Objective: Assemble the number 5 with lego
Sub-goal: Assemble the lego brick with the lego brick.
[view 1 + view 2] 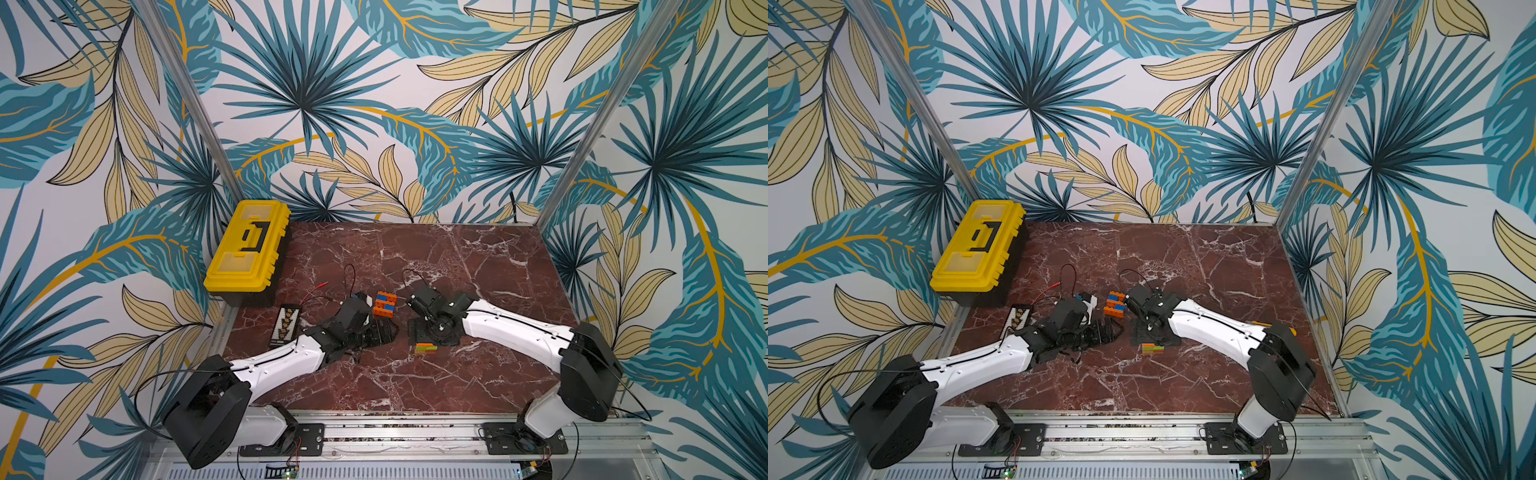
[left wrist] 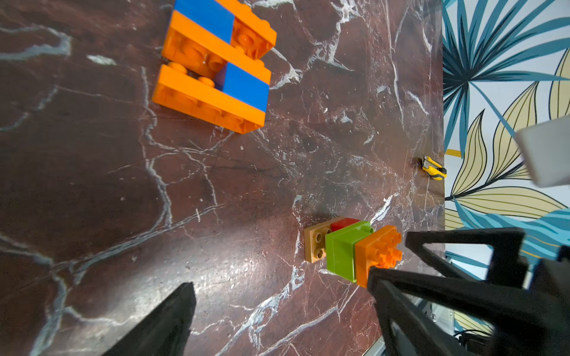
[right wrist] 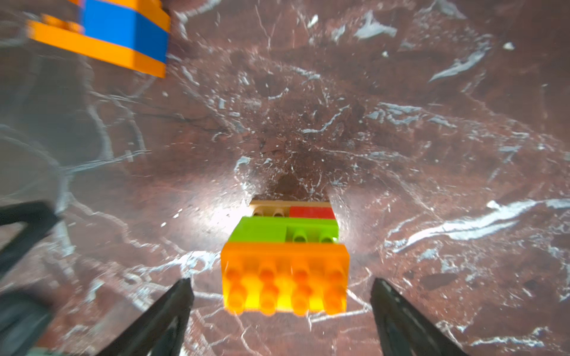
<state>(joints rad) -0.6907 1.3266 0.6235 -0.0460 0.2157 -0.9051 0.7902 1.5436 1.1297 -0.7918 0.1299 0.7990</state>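
**Right fingers [image 3: 166,311] apart around the lego stack [image 3: 285,259], nothing gripped**
The left fingers [image 2: 166,317] are likewise apart and empty. In a top view the stack's long axis runs 9 to 3, at 5 o'clock from the orange-and-blue build [image 1: 384,304] on the marble desk [image 1: 478,374]. The right arm is judged nearer. Leaf-patterned walls [image 1: 374,104] enclose it.

An orange-and-blue striped block of joined studded plastic bricks [image 1: 385,304] lies on its side mid-tabletop [image 1: 478,270]. Nearer, slightly right, apart, stands a smaller brick stack [image 1: 426,348]: tan bottom, red, lime green, orange on top.
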